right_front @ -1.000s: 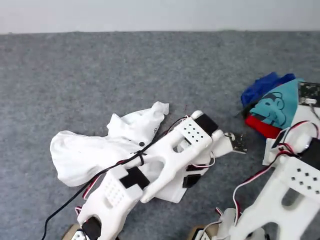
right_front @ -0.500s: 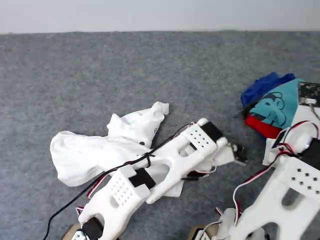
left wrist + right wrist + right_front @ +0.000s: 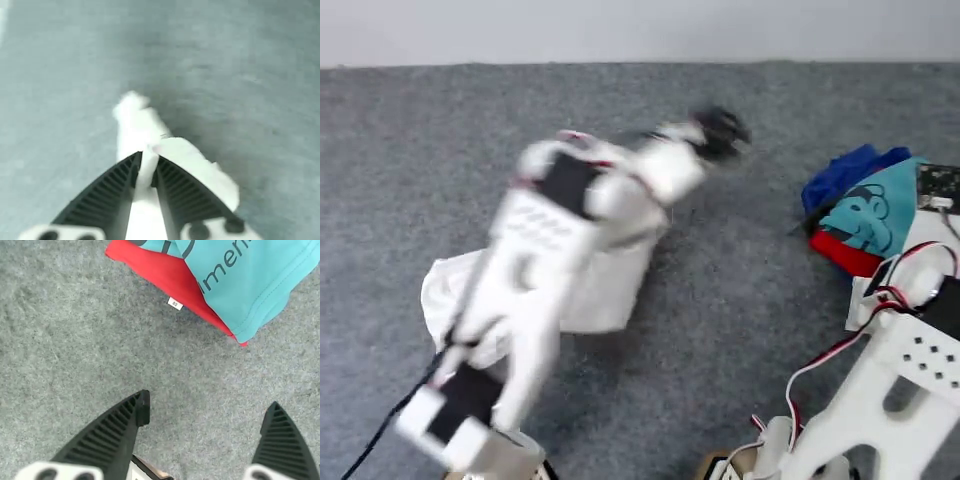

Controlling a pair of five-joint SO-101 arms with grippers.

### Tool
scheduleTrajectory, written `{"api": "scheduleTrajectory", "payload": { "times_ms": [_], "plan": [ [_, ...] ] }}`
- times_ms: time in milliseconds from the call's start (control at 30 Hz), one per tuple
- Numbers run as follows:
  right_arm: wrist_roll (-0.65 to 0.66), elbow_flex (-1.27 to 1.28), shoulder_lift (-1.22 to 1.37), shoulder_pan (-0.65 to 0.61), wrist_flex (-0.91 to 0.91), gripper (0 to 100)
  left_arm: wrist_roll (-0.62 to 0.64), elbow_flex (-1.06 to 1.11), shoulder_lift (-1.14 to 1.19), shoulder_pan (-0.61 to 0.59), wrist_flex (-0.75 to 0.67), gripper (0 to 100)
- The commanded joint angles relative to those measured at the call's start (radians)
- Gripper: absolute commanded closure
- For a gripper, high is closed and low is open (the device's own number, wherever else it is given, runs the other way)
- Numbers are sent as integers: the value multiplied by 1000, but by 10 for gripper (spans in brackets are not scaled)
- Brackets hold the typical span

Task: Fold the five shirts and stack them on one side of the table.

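A white shirt (image 3: 455,300) lies crumpled on the grey table at the left. My left arm stretches over it toward the far middle, and its gripper (image 3: 723,130) is blurred. In the left wrist view my left gripper (image 3: 146,161) is shut on a fold of the white shirt (image 3: 142,117), which hangs above the table. At the right edge lies a stack with a blue shirt (image 3: 845,170), a teal shirt (image 3: 875,212) and a red shirt (image 3: 840,252). My right gripper (image 3: 209,407) stands open just in front of the teal shirt (image 3: 240,275) and red shirt (image 3: 167,280), holding nothing.
The right arm (image 3: 905,360) rises at the front right corner, beside the stack. Bare grey carpet-like table (image 3: 740,300) lies between the white shirt and the stack. A pale wall (image 3: 620,30) runs along the far edge.
My left arm has swung from low over the shirt's front right part up and toward the far middle, pulling the white cloth with it. The right arm has kept still.
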Motion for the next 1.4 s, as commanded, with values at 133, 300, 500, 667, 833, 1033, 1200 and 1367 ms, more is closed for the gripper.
{"api": "scheduleTrajectory", "payload": {
  "times_ms": [133, 300, 500, 667, 833, 1033, 1200, 1367],
  "plan": [
    [2, 46, -8, -105, -110, 645, 57, -28, -379, -358, 17, 987],
    [-26, 193, -8, -412, -275, 645, 52, 94, -540, -528, 17, 987],
    [-55, 290, -8, -671, -437, 645, 25, 179, -710, -764, 17, 987],
    [-58, 351, -7, -727, -516, 645, -14, 180, -825, -934, 17, 987],
    [-61, 428, -7, -730, -561, 645, -8, 182, -868, -954, 14, 987],
    [-54, 451, -7, -874, -562, 645, -8, 199, -764, -937, 14, 987],
    [-52, 451, -7, -1003, -588, 645, 2, 252, -698, -933, 14, 987],
    [-60, 439, 116, -1138, -722, 645, 57, 369, -695, -925, 14, 987]
  ]
}}
